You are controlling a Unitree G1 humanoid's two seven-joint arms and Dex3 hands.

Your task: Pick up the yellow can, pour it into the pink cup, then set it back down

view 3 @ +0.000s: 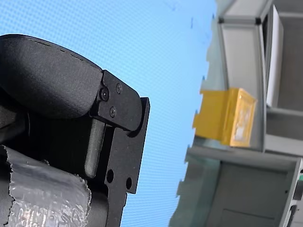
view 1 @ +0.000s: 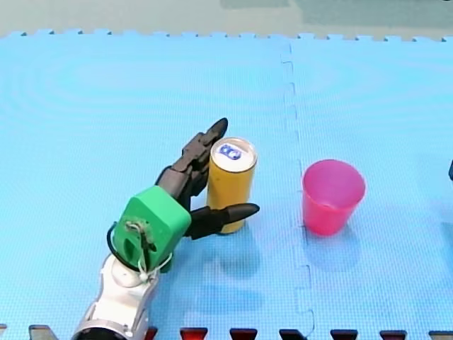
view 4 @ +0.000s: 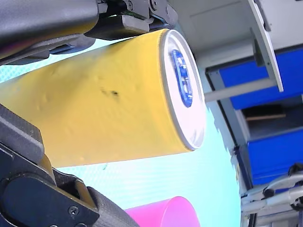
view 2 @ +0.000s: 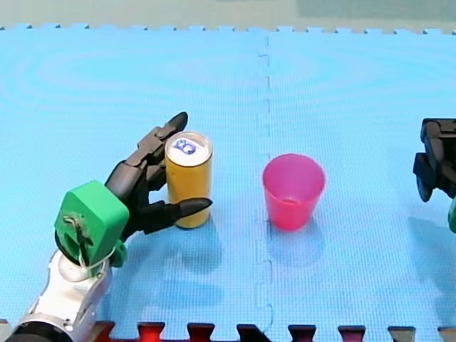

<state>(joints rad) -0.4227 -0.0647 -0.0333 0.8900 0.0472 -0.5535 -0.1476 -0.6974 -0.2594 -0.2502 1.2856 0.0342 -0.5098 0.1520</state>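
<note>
Part of the robot's black right hand (view 2: 436, 165) is cut off at the picture edge, so whether it is open or closed cannot be told. Its left hand (view 1: 182, 185) is open around the upright yellow metal can (view 1: 230, 180) on the blue foam mat (view 1: 106, 106), one finger crossing the can's base. An open pink plastic cup (view 1: 331, 197) stands near the can's right, apart from it.

The left hand (view 2: 139, 192) is black, with three jointed fingers (view 2: 162, 135) ending in glossy tapered tips. A green blocky housing (view 2: 91, 221), looped by a black cable (view 1: 113, 244), joins a white forearm (view 1: 120, 301). The right hand (view 2: 436, 167) is black and blocky. In the first wrist view, a black casing (view 3: 47, 75) bears two screws (view 3: 104, 93) beside crinkled grey tape (view 3: 42, 189).
</note>
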